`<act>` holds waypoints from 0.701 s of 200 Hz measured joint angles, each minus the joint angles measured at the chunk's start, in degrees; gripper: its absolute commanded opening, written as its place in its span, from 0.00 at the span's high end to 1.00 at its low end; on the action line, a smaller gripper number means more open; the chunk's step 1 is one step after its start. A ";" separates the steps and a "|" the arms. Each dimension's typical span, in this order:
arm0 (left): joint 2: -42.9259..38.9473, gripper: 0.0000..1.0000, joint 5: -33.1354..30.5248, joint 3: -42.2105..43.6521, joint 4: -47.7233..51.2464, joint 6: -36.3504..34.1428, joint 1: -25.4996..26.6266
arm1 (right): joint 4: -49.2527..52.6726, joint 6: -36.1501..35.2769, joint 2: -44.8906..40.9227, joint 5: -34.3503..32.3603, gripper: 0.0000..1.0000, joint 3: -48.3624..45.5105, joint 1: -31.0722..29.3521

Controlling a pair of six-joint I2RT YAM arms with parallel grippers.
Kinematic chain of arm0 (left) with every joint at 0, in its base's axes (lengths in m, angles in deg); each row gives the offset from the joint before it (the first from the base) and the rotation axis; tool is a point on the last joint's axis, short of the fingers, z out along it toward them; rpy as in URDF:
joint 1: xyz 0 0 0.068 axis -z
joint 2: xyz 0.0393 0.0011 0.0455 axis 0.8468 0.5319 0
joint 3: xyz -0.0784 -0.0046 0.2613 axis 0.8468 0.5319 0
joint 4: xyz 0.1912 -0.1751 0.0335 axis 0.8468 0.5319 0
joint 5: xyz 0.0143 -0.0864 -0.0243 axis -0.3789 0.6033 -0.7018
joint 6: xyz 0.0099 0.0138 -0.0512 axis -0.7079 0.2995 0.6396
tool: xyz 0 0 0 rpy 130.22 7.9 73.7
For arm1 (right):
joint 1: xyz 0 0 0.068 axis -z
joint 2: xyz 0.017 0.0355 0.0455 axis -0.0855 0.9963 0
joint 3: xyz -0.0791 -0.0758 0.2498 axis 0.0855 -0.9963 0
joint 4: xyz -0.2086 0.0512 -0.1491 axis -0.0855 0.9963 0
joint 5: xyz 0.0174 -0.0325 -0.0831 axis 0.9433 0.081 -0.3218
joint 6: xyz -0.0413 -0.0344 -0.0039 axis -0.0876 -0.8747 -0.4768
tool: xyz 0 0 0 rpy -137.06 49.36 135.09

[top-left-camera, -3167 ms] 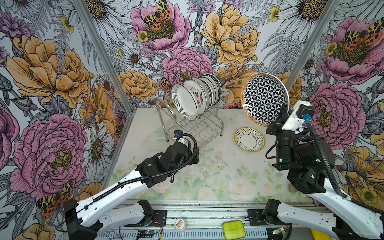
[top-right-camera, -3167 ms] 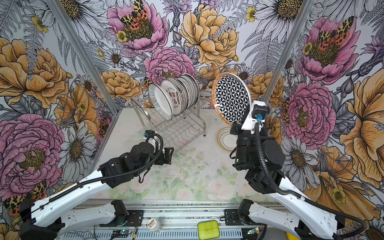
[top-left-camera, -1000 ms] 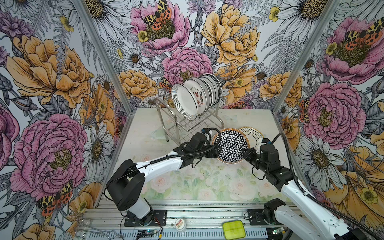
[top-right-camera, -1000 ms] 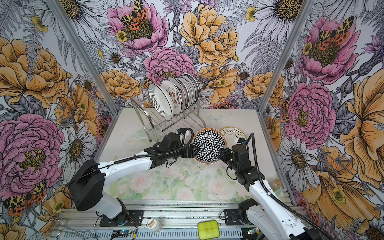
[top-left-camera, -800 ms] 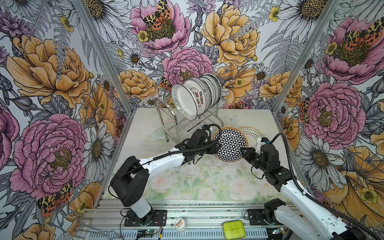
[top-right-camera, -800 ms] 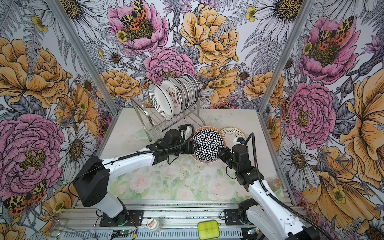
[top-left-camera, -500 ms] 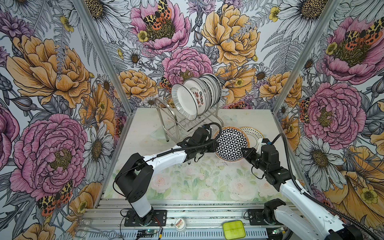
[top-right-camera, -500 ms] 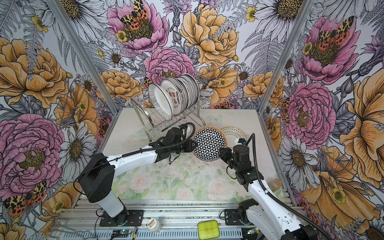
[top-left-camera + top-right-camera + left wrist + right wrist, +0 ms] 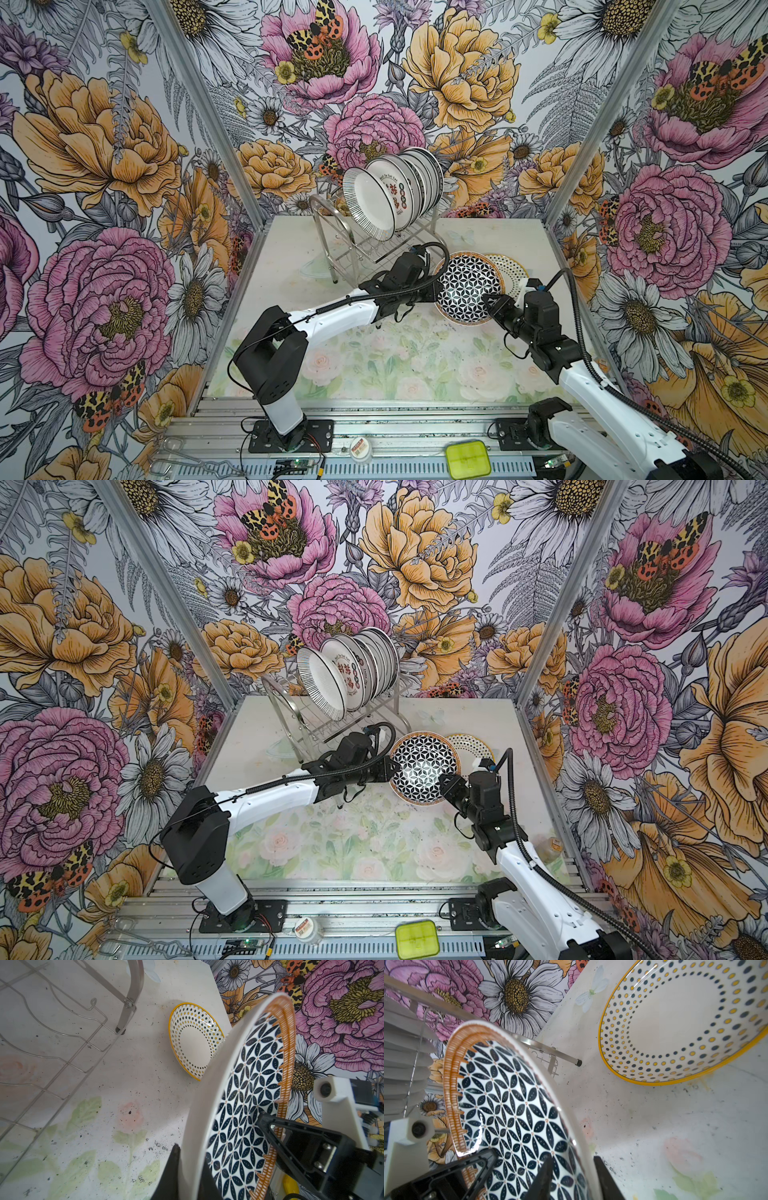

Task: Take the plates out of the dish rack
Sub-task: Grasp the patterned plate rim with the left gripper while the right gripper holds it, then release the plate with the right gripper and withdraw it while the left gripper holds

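Left pincer (image 9: 435, 291) is clamped tight on one rim of the lattice plate (image 9: 467, 286). That plate hangs tilted above the counter (image 9: 374, 353), just right of the rack (image 9: 353, 259), and covers part of the dotted plate (image 9: 511, 268), which lies flat near the right wall. Right pincer (image 9: 488, 300) straddles the opposite rim with its jaws part open, one finger over the patterned face. Other plates (image 9: 392, 195) stand on edge in the rack's upper tier.
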 measured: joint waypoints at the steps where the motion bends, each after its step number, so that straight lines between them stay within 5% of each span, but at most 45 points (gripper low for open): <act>1: 0.02 1.00 0.00 -0.02 0.02 -0.02 0.04 | 0.00 -0.11 0.00 0.02 0.55 0.00 0.04; 58: 2.56 1.00 -1.88 -3.91 5.18 1.11 2.36 | 1.84 -1.09 -2.21 -5.77 0.28 -0.02 2.80; 140: 14.84 1.00 -7.17 -16.41 18.88 1.05 6.12 | 2.86 -8.50 2.51 -12.85 0.25 8.59 13.46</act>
